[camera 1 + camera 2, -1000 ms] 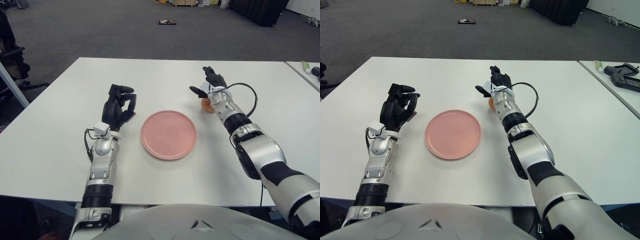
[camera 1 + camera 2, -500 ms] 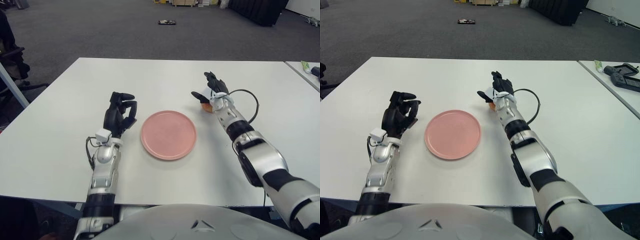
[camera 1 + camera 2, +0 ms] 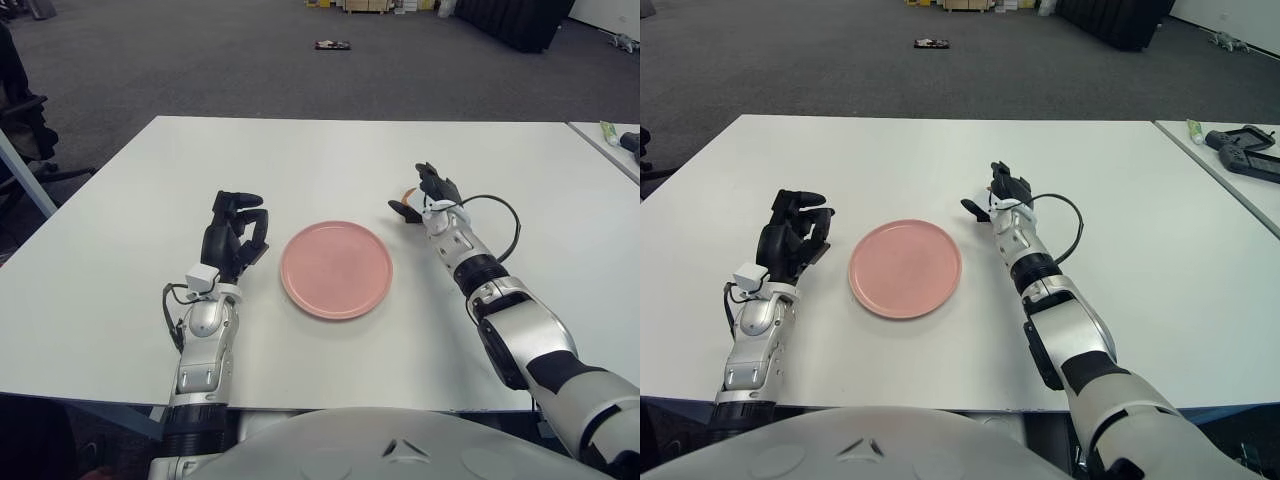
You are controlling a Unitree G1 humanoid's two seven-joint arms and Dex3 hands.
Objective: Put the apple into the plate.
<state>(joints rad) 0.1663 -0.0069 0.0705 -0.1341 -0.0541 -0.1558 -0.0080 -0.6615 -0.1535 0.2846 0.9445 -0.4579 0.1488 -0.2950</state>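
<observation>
The right hand (image 3: 428, 200) holds its black fingers open at a small orange-red apple (image 3: 407, 193), mostly hidden, beside the round pink plate (image 3: 336, 269). The left hand (image 3: 232, 234) shows left of the plate, fingers curled, holding nothing.

Carpeted office; white table (image 3: 330, 150)

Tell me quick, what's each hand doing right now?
Left hand: fingers curled, holding nothing, left of the pink plate.
Right hand: at the apple; fingers open.
</observation>
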